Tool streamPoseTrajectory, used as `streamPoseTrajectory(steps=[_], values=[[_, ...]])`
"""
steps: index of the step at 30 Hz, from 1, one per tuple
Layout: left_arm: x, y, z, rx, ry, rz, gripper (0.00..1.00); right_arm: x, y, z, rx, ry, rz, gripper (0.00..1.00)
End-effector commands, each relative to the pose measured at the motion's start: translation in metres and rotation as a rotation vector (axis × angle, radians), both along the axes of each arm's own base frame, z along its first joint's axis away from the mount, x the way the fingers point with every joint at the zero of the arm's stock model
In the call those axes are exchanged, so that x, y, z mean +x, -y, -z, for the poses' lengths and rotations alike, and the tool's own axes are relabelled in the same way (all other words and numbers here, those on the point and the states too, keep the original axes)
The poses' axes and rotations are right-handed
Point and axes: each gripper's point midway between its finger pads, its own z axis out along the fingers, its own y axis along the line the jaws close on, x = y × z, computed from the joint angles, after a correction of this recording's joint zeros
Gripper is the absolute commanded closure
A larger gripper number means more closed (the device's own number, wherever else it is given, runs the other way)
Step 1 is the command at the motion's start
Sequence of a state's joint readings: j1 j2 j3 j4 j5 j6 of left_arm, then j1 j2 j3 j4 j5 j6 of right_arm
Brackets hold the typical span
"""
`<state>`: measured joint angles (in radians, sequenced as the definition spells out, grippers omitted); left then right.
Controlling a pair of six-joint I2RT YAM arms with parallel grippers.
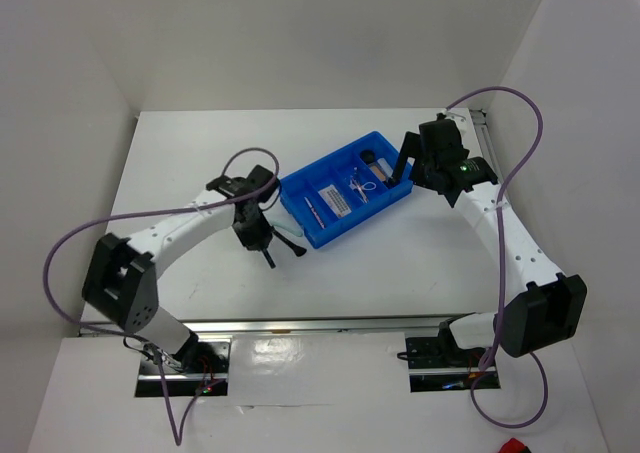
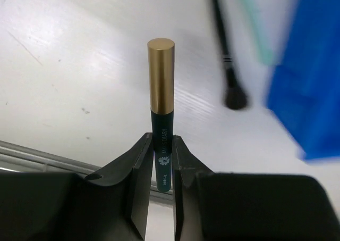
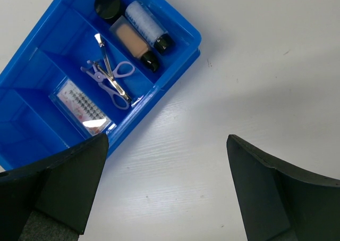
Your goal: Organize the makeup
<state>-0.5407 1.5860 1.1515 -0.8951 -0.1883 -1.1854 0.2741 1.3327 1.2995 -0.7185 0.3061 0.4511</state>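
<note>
My left gripper (image 2: 162, 145) is shut on a dark green mascara tube with a gold cap (image 2: 161, 81), held above the white table; from above the gripper (image 1: 255, 235) hangs just left of the blue tray (image 1: 300, 223). A black brush (image 2: 227, 55) and a teal stick (image 2: 256, 28) lie on the table beside the tray. My right gripper (image 3: 168, 140) is open and empty over bare table by the tray's right end (image 1: 408, 161). The tray (image 3: 194, 39) holds a black round jar (image 3: 107, 5), a clear bottle (image 3: 146, 24), a beige tube (image 3: 133, 41), a thin clip (image 3: 104, 52), a lavender tool (image 3: 111, 81) and a white card (image 3: 82, 105).
White walls enclose the table on the left, back and right. A metal rail (image 1: 300, 325) runs along the near table edge. Purple cables (image 1: 520, 153) loop from both arms. The tray's blue corner (image 2: 313, 76) is close to the right of the held tube.
</note>
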Motion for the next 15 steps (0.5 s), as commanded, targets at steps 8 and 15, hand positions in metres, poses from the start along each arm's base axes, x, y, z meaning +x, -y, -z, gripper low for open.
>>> streamPoseTrajectory(steps=[8, 15], values=[[0.1, 0.067, -0.124, -0.185, 0.35, 0.098, 1.0, 0.008, 0.002, -0.008, 0.007, 0.041, 0.012, 0.0], [0.152, 0.105, -0.091, -0.19, 0.303, 0.092, 1.0, 0.0, 0.011, -0.011, -0.006, 0.042, 0.035, 0.0]])
